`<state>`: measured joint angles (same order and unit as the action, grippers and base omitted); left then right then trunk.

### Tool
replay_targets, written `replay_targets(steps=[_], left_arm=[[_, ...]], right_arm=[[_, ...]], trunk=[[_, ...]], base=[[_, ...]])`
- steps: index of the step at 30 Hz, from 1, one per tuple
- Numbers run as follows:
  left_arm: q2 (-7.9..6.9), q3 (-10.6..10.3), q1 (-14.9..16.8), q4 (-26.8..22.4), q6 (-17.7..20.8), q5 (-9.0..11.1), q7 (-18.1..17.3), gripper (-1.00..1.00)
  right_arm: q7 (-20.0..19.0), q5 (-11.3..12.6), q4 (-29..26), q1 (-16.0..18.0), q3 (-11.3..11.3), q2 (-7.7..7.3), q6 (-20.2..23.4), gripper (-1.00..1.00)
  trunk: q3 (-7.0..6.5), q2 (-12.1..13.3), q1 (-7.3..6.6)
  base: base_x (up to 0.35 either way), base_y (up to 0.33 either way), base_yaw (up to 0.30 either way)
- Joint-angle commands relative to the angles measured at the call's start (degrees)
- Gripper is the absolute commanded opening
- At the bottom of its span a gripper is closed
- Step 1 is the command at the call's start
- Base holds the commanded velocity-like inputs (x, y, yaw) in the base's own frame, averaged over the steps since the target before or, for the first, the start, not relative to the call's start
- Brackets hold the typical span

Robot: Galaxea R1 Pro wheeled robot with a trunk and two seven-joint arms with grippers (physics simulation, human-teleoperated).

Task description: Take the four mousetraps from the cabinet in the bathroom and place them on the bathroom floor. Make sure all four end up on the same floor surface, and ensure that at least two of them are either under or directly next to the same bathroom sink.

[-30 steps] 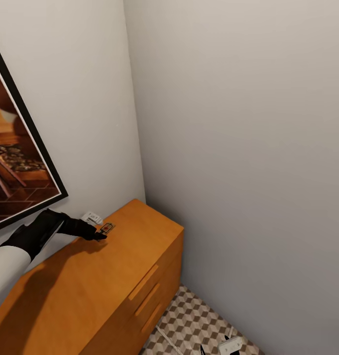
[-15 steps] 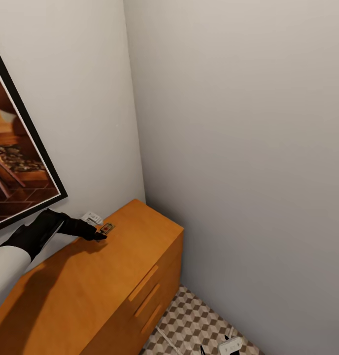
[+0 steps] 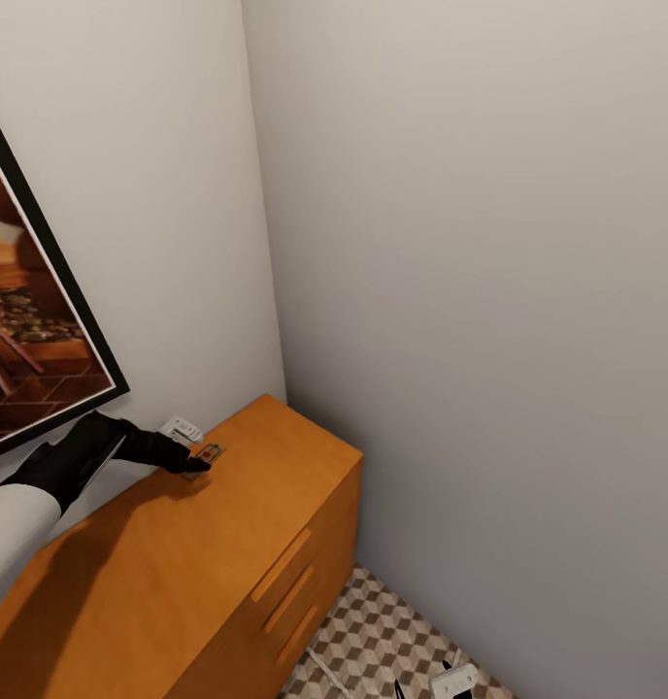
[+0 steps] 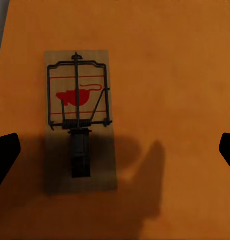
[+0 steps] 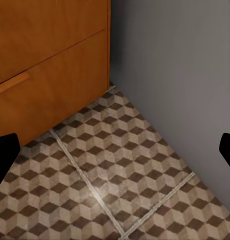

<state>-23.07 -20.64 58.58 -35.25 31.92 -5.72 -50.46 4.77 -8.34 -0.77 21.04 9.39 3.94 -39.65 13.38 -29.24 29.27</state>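
Note:
One mousetrap (image 3: 210,452) (image 4: 79,120), a tan board with a dark wire bar and a red mouse print, lies flat on the orange cabinet (image 3: 227,544) top near the wall corner. My left gripper (image 3: 192,465) (image 4: 115,152) hovers just over it, open, its black fingertips (image 4: 4,155) spread wide on either side of the trap and not touching it. My right gripper (image 3: 421,682) (image 5: 115,155) hangs low and open over the bathroom floor (image 5: 120,175) beside the cabinet front (image 5: 44,65), holding nothing.
A framed picture (image 3: 33,330) hangs on the wall left of the cabinet, above my left arm. The small white body of my left gripper shows just behind the trap. Grey walls close the corner at the cabinet's far end. Slim bar handles (image 3: 281,566) run across the drawer fronts.
The head view has shifted slightly. My left gripper stays over the mousetrap, with its tip a touch closer to it.

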Motion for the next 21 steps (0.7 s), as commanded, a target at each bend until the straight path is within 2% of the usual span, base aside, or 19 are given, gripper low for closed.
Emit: replay_targets(steps=[1,21], left_arm=[[-0.04,-0.1,0.05,-0.1,0.27,-0.25,-0.25,1.0],[-0.04,-0.1,0.05,-0.15,0.27,-0.25,-0.25,1.0]], right_arm=[[0.5,-0.54,0.06,0.06,0.11,0.01,-0.12,1.0],[0.5,-0.55,0.06,0.06,0.11,0.01,-0.16,1.0]], trunk=[[0.1,-0.09,0.03],[0.1,-0.09,0.03]], base=[[0.021,0.0,0.0],[0.003,0.0,0.0]])
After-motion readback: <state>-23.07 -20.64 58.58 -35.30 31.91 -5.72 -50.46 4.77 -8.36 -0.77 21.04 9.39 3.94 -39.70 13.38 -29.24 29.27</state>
